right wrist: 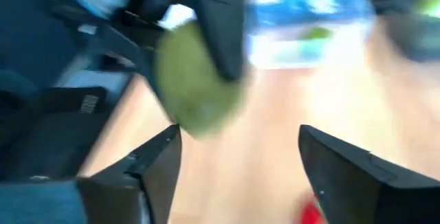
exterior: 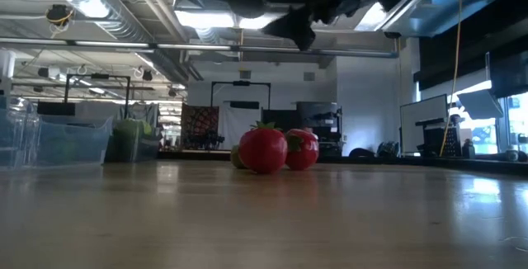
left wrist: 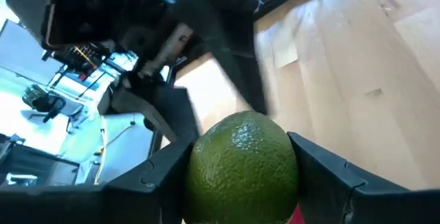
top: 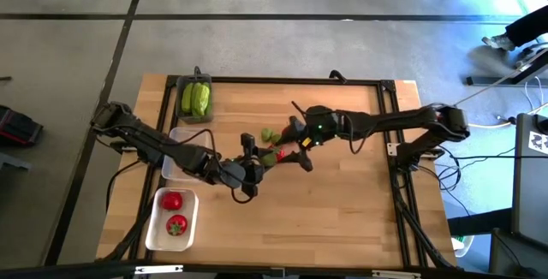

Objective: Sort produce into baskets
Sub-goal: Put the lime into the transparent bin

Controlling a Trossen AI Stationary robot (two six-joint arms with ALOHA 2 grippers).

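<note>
Between the fingers of the left gripper (left wrist: pixel 240 183), a small round green fruit (left wrist: pixel 242 163) is clamped on both sides, as the left wrist view shows; in the high view this gripper sits above the middle of the table (top: pixel 342 219), just left of the loose produce. The right gripper (right wrist: pixel 240 176) hovers near the same spot from the other side, its fingers spread apart with nothing between them; the right wrist view shows the green fruit held by the other arm ahead of it. On the table surface below, two red tomatoes (exterior: pixel 279 148) stand close together, and two further green items lie just beside them; their kind cannot be determined. Sorting is judged partly complete: the dark grey basket (top: pixel 182 82) at the far left of the table holds light-green cucumbers (top: pixel 195 99), the white basket (top: pixel 154 236) at the near left holds two tomatoes (top: pixel 175 213), and the clear basket (top: pixel 174 140) between them is partly hidden by the left arm, so its contents cannot be confirmed. Remaining work appears to be the held fruit, the two loose tomatoes and the two nearby green items. No brand or legible writing is visible in any view.
</note>
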